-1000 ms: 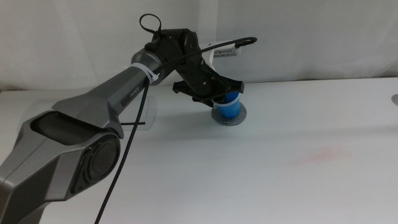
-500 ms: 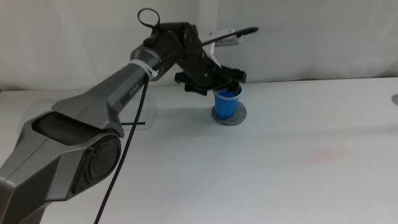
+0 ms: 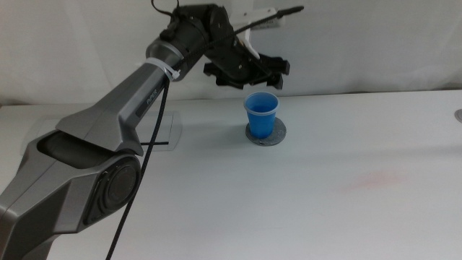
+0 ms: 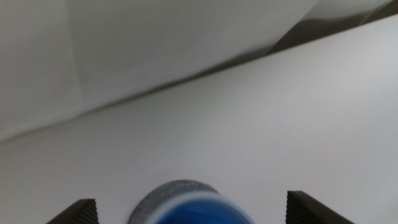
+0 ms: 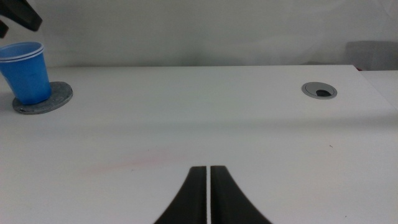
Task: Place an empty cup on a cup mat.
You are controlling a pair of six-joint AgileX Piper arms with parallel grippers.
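The blue cup [image 3: 260, 114] stands upright on the round dark grey cup mat [image 3: 276, 134] at the back middle of the table. My left gripper [image 3: 249, 78] is open and empty, hanging a little above and behind the cup, clear of its rim. In the left wrist view the cup's blue rim [image 4: 199, 213] and the mat [image 4: 163, 193] lie between the wide-apart jaws of the left gripper [image 4: 196, 216]. My right gripper [image 5: 208, 193] is shut and empty, low over the table far to the right; from there the cup [image 5: 26, 71] and mat [image 5: 57, 98] show.
A pale flat panel with a dark slot [image 3: 157, 141] lies left of the cup under the left arm. A round cable hole [image 5: 319, 91] sits in the table at the far right, also at the middle view's edge [image 3: 458, 114]. A faint pink stain [image 3: 375, 179] marks the table.
The left gripper opened, let go of the cup and rose up and back. The cup stays upright on the mat.
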